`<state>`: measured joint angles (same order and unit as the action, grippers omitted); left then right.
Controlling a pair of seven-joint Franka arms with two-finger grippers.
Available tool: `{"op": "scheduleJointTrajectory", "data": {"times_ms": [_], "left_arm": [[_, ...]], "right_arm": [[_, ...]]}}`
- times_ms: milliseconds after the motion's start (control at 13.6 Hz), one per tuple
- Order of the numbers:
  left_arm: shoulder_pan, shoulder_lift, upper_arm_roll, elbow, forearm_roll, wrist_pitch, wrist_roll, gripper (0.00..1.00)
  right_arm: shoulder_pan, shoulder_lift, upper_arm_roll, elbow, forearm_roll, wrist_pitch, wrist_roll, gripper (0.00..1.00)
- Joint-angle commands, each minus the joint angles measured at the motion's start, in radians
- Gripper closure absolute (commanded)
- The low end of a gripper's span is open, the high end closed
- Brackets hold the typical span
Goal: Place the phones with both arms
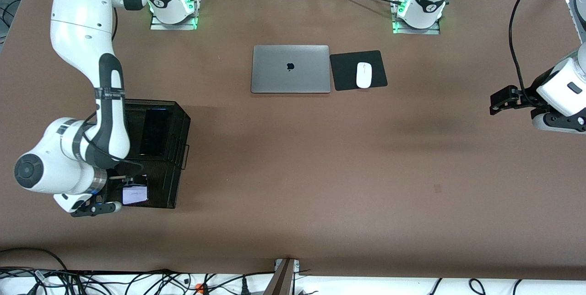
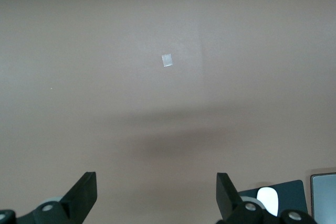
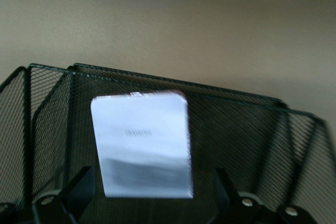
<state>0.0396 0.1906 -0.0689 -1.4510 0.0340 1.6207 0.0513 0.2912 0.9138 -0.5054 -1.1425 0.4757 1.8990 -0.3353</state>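
Step judged: release of the pale flip phone [image 3: 140,144] into the near slot of 1 mesh rack [image 1: 176,148] at the right arm's end of the desk [image 1: 293,171]; right gripper [image 3: 152,192] fingers spread wide, nothing held. Next, a straight lift-out is called for. Left gripper [image 2: 156,192], wide & empty, waits over bare desk. 1 slim black slab [image 1: 154,131] stood in a farther slot; 2 phones counted, a 3rd not seen

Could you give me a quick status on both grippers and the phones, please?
Right gripper open over the mesh rack, lilac-white flip phone standing in it. Left gripper open, waiting over bare table. Nothing in the way.
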Motion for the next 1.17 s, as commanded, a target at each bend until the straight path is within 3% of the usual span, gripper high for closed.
{"op": "scheduleJointTrajectory", "data": {"times_ms": [0, 294, 514, 661, 881, 1101], "left_arm": [[-0.003, -0.007, -0.003, 0.015, 0.015, -0.024, -0.018, 0.00], [0.000, -0.007, 0.001, 0.017, 0.015, -0.024, -0.015, 0.00], [0.002, -0.013, 0.001, 0.015, 0.015, -0.024, -0.016, 0.00], [0.000, -0.013, 0.000, 0.017, 0.017, -0.024, -0.016, 0.00], [0.000, -0.013, 0.000, 0.017, 0.018, -0.024, -0.016, 0.00], [0.002, -0.013, 0.001, 0.017, 0.017, -0.024, -0.010, 0.00]], "right_arm": [[0.017, -0.110, -0.062, -0.003, -0.015, -0.150, -0.014, 0.00], [0.057, -0.292, -0.065, -0.040, -0.155, -0.289, -0.008, 0.00], [0.094, -0.465, -0.065, -0.190, -0.227, -0.334, 0.005, 0.00], [0.111, -0.586, -0.042, -0.291, -0.331, -0.327, 0.095, 0.00], [0.042, -0.725, 0.123, -0.381, -0.480, -0.324, 0.247, 0.00], [-0.257, -0.814, 0.434, -0.427, -0.528, -0.327, 0.291, 0.00]]}}
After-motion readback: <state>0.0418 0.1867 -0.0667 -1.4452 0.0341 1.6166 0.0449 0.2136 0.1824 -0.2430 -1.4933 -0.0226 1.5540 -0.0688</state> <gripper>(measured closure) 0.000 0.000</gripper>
